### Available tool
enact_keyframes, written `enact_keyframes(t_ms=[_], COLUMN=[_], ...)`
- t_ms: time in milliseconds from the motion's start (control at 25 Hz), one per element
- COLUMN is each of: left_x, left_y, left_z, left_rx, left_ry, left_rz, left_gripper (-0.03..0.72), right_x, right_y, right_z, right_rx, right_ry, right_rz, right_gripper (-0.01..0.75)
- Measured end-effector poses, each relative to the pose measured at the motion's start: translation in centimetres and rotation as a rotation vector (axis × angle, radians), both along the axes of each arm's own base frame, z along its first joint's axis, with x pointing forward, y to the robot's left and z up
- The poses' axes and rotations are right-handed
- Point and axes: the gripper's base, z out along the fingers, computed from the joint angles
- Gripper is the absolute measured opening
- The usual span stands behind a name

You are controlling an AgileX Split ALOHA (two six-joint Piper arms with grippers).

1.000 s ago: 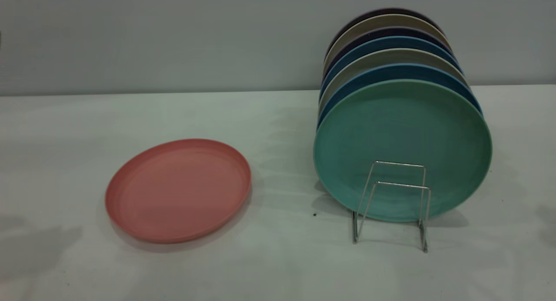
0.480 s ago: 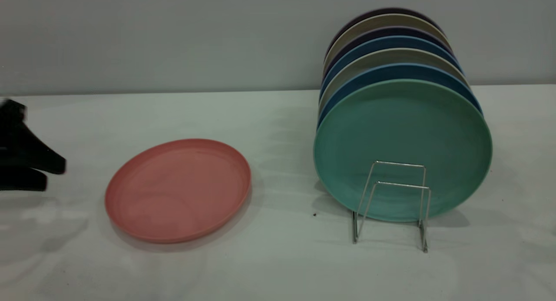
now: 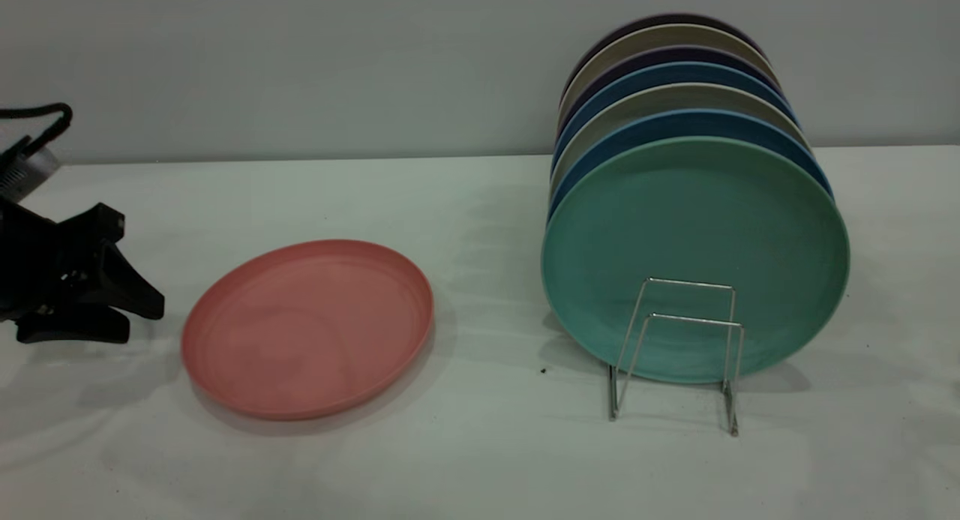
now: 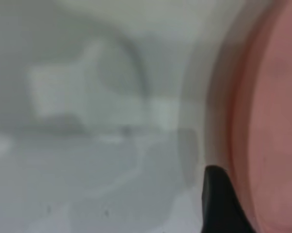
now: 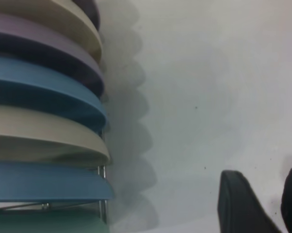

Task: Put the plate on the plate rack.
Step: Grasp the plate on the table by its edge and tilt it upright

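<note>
On the white table (image 3: 480, 460) the round salmon-pink plate (image 3: 307, 329) lies flat; just beside it, the black left gripper (image 3: 135, 314) hovers parted, empty; silver wire plate rack (image 3: 679, 351) stands well apart.

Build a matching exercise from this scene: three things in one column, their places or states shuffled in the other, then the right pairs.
Things:
1. plate
2. teal-green plate
3. left gripper

States:
A. standing on edge at the front of the plate rack
B. open, low beside the pink rim
C. lying flat on the table

Pairs: 1-C, 2-A, 3-B
</note>
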Motion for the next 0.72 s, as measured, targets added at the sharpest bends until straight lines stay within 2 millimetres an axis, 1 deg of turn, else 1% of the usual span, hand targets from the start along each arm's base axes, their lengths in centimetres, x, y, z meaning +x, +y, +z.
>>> enact_keyframes(t_ms=[280,560,720], left_x=[1.1,1.9,1.8], left_y=[-0.1,-2.7,-3.1], left_z=[-1.4,-2.0,-2.7], left_rx=[-0.034,-0.004,0.005], left_ry=[0.008,0.008,0.024], left_rz=[0.027,-0.038,-0.043], left_gripper=[0.404,0.404,0.404], right_x=[0.3,0.4,0.5], right_y=[-0.2,-0.2,-0.2], right_z=[0.2,0.3,0.3], right_rx=[-0.011,-0.013,-0.014], right_ry=[-0.017,-0.023,-0.024], right_rz=[0.004,0.004,0.004], right_gripper=[0.239,0.239,0.239])
